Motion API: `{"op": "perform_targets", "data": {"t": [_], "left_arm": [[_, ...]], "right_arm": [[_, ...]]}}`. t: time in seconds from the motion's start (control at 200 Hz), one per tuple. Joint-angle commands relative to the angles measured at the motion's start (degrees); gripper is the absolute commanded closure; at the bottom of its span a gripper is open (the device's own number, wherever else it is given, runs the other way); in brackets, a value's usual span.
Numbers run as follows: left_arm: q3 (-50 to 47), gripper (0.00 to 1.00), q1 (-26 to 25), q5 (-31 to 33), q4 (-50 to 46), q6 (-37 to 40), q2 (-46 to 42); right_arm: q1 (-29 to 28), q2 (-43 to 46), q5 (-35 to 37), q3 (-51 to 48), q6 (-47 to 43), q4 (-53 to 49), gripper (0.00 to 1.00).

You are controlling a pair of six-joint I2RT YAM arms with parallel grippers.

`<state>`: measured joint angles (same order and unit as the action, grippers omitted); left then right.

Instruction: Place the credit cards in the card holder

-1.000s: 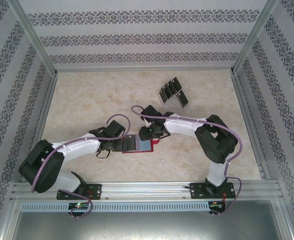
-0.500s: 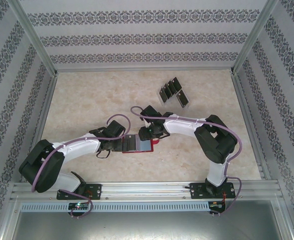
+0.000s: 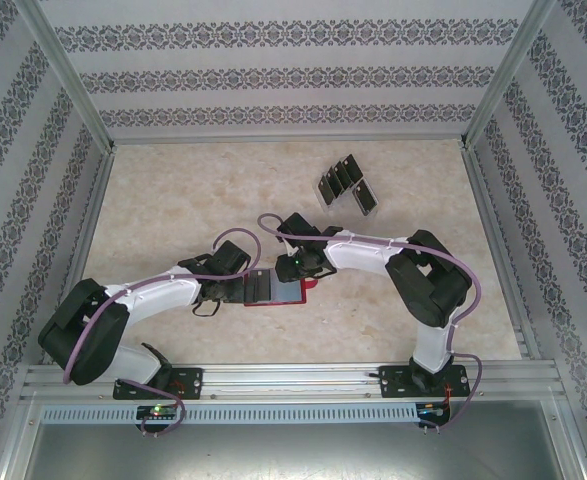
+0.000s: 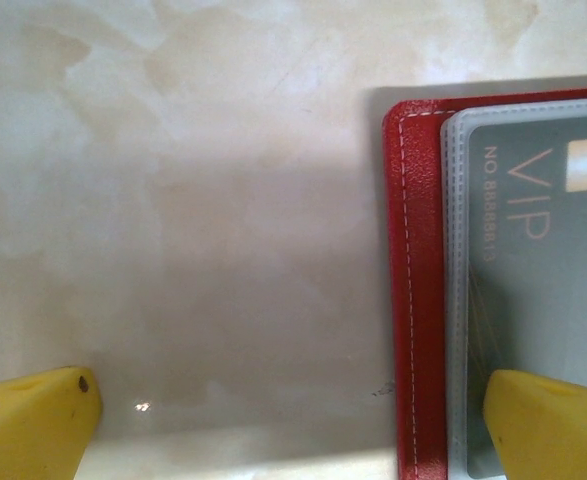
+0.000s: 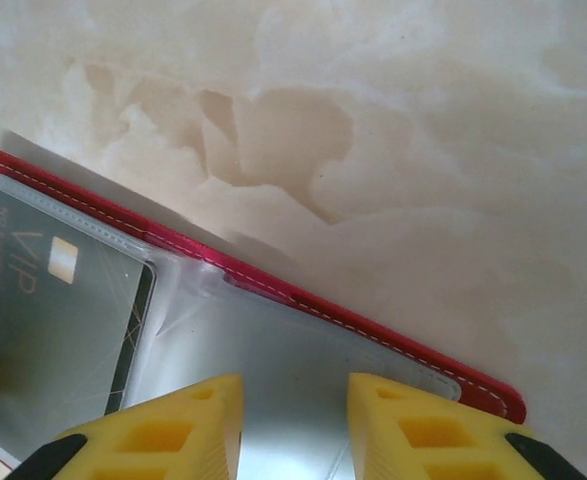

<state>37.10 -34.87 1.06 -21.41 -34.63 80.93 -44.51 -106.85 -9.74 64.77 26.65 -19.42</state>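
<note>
The card holder (image 3: 278, 291), a red wallet, lies open on the table between the two arms, its grey-blue inside up. One dark credit card marked VIP (image 4: 538, 250) sits in the clear sleeve of its left half (image 5: 58, 320). My left gripper (image 3: 235, 290) is wide open at the wallet's left edge (image 4: 418, 300), one yellow fingertip (image 4: 548, 425) over the sleeved card and the other (image 4: 33, 425) over bare table. My right gripper (image 5: 293, 430) hovers low over the wallet's empty right sleeve (image 5: 303, 350), jaws partly open with nothing between them. Several more black credit cards (image 3: 348, 187) stand at the back.
The black cards rest in a clear slotted stand (image 3: 325, 190) behind and to the right of the wallet. Patterned walls and metal frame rails (image 3: 288, 138) enclose the marble tabletop. Bare table lies left, right and behind the wallet.
The right gripper's jaws have narrowed a little and its wrist has shifted slightly left over the wallet. The left arm and the wallet have not moved.
</note>
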Motion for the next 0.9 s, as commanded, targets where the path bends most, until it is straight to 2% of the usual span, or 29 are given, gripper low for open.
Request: {"op": "perform_targets", "data": {"t": [0.0, 0.3, 0.695, 0.894], "left_arm": [[-1.6, 0.0, -0.4, -0.6, 0.6, 0.4, 2.6], [-1.6, 0.0, -0.5, -0.9, 0.8, 0.4, 2.7], [-1.6, 0.0, -0.5, -0.8, 1.0, 0.2, 2.5], [-1.9, 0.0, -0.5, 0.9, 0.0, -0.5, -1.0]], "right_arm": [[-0.6, -1.2, -3.0, -0.1, 1.8, 0.6, 0.65], [-0.6, -1.2, -8.6, -1.3, 5.8, 4.9, 0.63], [-0.6, 0.4, -11.4, -2.6, 10.1, 8.5, 0.59], [-0.6, 1.1, -11.8, -2.9, 11.3, 9.3, 0.59]]}}
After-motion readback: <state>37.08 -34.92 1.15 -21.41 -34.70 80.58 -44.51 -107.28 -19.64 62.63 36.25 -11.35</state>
